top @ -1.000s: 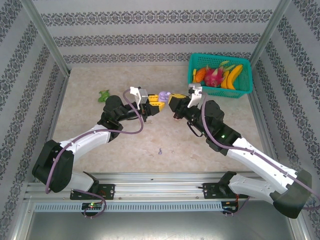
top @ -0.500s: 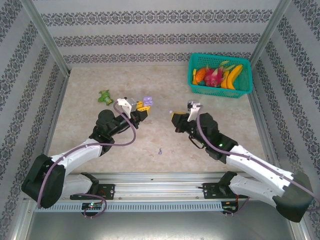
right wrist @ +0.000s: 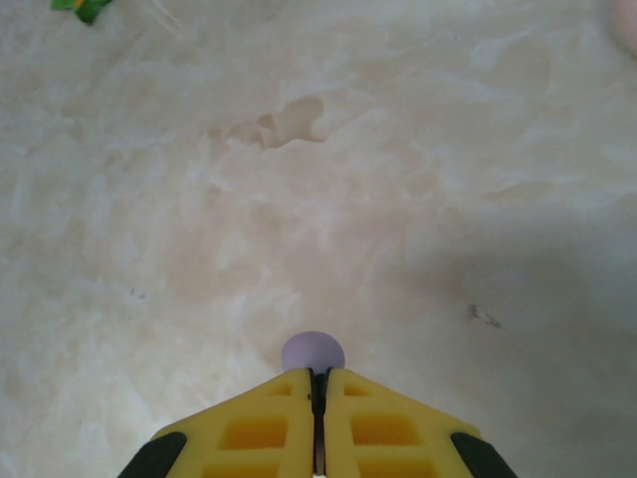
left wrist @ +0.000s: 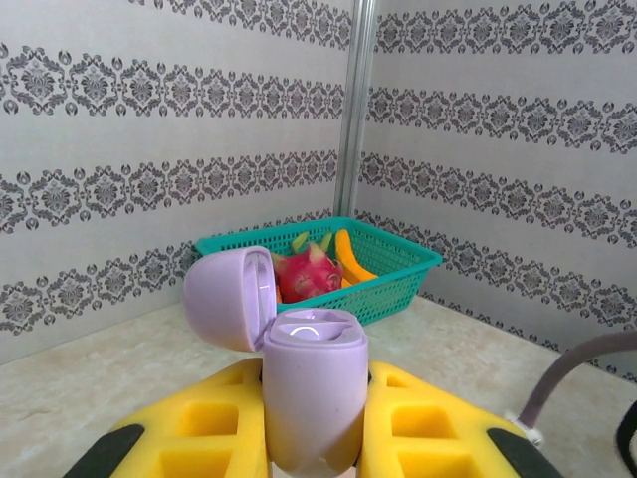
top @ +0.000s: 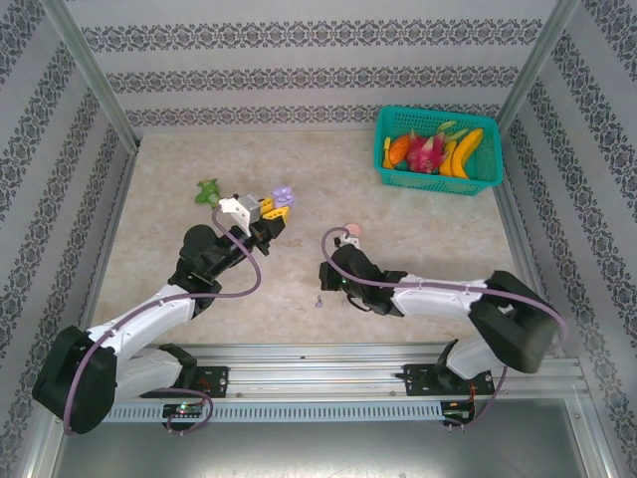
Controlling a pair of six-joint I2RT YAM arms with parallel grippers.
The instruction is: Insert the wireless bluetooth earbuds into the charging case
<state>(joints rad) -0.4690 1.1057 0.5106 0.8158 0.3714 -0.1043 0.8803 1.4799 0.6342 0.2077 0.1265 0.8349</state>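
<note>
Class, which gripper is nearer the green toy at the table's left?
Left. The left gripper, holding the purple case, is just right of the toy; the right gripper is farther off, down at mid-table.

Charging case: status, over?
Left end effector shut on open lilac plastic charging case. Right end effector shut on small purple earbud. Another earbud loose on table.

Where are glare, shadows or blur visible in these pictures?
Left wrist view: a bright glint on the open purple case in the left hand; the basket behind is sharp. Right wrist view: a soft shadow dims the table ahead of the right hand, which pinches a purple earbud. Top view: even light, only faint shadows.
</note>
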